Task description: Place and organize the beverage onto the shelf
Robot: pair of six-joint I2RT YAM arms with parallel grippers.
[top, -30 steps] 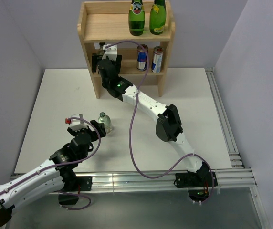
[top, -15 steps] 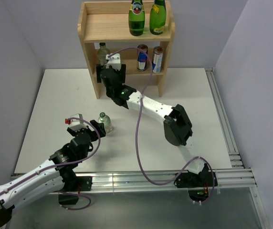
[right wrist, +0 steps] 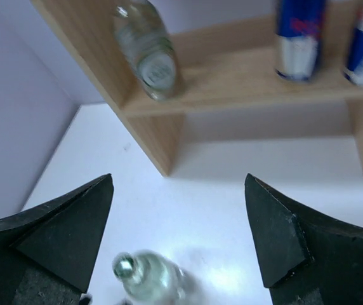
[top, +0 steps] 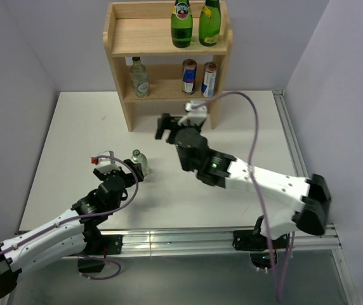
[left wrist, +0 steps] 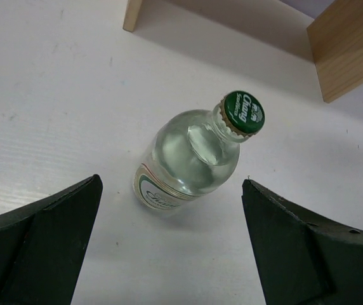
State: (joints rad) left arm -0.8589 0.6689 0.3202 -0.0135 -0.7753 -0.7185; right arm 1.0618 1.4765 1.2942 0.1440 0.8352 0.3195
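The wooden shelf stands at the back of the table. Its top tier holds two green bottles. Its middle tier holds a clear bottle at the left and two cans at the right. A second clear bottle with a green cap stands upright on the table. My left gripper is open just short of it, and the bottle stands ahead of the open fingers. My right gripper is open and empty, in front of the shelf, above the table bottle.
The shelf's two front legs stand beyond the table bottle. A metal rail runs along the table's right edge. Purple-grey walls close in the left, back and right sides.
My right arm has pulled back from the shelf's middle tier, leaving the clear bottle standing there, and now hangs open over the table. My left gripper has barely moved.
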